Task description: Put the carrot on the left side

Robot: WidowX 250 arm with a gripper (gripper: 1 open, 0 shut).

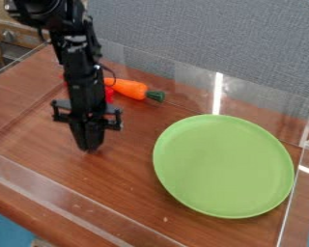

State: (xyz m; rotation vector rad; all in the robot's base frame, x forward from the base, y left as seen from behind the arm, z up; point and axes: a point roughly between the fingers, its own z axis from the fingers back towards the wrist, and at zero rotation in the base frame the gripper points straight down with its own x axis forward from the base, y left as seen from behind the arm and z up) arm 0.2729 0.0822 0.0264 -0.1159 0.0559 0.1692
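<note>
Camera view from the front takes in a polished reddish-brown wooden desk [42,116] walled by low clear acrylic panels [235,92], with a blue-grey fabric screen [209,34] standing behind it. One black robot arm [70,43] comes down from the upper left and points straight down at the desk. Its black fingers [92,141] are drawn together into one narrow point, shut, with nothing between them; their tips sit at or just above the wood, and contact cannot be told.

Just behind and to the right of the arm lies the small slender orange toy carrot [128,91], on its side on the desk, its dark green stub end toward the right. The arm's lower link covers its left end. The carrot is apart from the fingers and not held. A little red shows at the arm beside the carrot; what it belongs to cannot be told.

A round, shallow, bright green plastic plate [224,165] rests on the right half of the desk, well apart from the fingers and near the carrot's stub end.
</note>
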